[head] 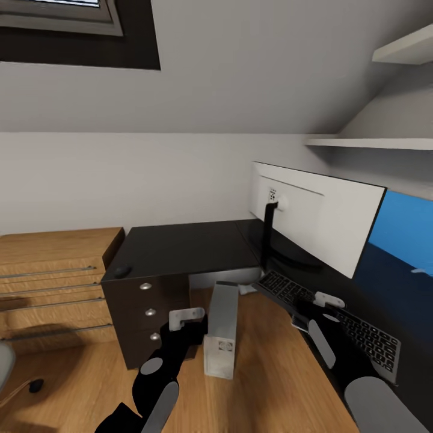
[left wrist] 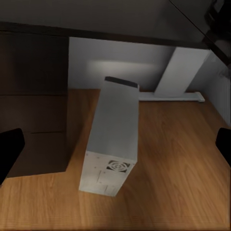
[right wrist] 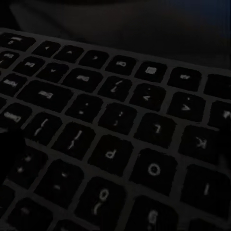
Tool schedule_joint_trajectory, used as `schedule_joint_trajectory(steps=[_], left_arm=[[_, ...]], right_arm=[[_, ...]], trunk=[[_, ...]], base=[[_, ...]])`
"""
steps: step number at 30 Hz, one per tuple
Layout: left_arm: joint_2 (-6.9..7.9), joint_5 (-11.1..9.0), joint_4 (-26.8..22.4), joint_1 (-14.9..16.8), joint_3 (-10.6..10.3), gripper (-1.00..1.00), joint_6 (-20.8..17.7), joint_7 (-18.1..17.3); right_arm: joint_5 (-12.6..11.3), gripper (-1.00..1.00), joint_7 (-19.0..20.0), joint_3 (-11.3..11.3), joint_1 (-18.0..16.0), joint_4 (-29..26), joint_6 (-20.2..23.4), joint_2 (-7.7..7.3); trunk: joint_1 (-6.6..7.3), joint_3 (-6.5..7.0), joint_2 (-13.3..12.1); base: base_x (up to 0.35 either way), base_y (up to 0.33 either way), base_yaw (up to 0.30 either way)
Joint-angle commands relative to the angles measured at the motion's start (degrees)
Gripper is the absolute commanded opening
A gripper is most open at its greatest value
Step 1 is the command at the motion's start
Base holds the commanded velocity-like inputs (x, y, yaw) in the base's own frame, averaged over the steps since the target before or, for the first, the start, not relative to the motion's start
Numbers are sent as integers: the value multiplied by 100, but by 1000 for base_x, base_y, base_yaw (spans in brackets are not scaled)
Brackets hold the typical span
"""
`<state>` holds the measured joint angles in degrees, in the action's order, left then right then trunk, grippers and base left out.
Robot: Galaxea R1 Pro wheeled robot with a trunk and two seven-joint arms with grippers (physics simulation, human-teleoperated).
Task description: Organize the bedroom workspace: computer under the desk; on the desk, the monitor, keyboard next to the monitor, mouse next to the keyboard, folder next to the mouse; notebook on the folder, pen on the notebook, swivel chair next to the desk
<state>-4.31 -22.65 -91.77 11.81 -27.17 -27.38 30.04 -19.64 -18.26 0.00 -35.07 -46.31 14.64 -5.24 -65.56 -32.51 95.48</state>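
Observation:
The white-backed monitor (head: 319, 216) stands on the glossy black desk (head: 180, 246), its back toward me. The black keyboard (head: 361, 337) lies on the desk in front of it, and its keys (right wrist: 115, 125) are seen from very close in the right wrist view. My right gripper (head: 314, 310) hovers just over the keyboard's middle and looks open. The small black mouse (head: 123, 272) sits at the desk's left front corner. The grey-white computer (head: 221, 337) (left wrist: 113, 139) stands on the floor by the drawers. My left gripper (head: 187, 317) (left wrist: 115, 149) is wide open, facing the computer.
A light wood cabinet (head: 54, 282) stands left of the desk. The swivel chair's grey edge (head: 3, 367) and a caster (head: 36, 385) show at the lower left. A bright blue surface (head: 403, 228) lies beyond the monitor; I cannot tell what it is. Shelves (head: 373, 143) hang above.

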Motion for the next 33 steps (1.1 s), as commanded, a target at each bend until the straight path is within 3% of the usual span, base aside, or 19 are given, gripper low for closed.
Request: schedule_joint_trajectory(steps=[1,24,33], left_arm=[[1,-59,-8,6,-8,100,-12,53],[1,-62,-8,6,-8,100,-13,45],[1,-64,-8,6,-8,100,-13,45]], right_arm=[[-58,100,-37,0,1,272,30,-4],[-58,100,-29,-11,1,236,1,-4],[-58,100,-28,-11,1,236,-5,-4]], trunk=[[3,-7,3],[3,-7,3],[3,-7,3]], base=[[-235,-127,0],[-27,-16,0],[-184,-65,0]])
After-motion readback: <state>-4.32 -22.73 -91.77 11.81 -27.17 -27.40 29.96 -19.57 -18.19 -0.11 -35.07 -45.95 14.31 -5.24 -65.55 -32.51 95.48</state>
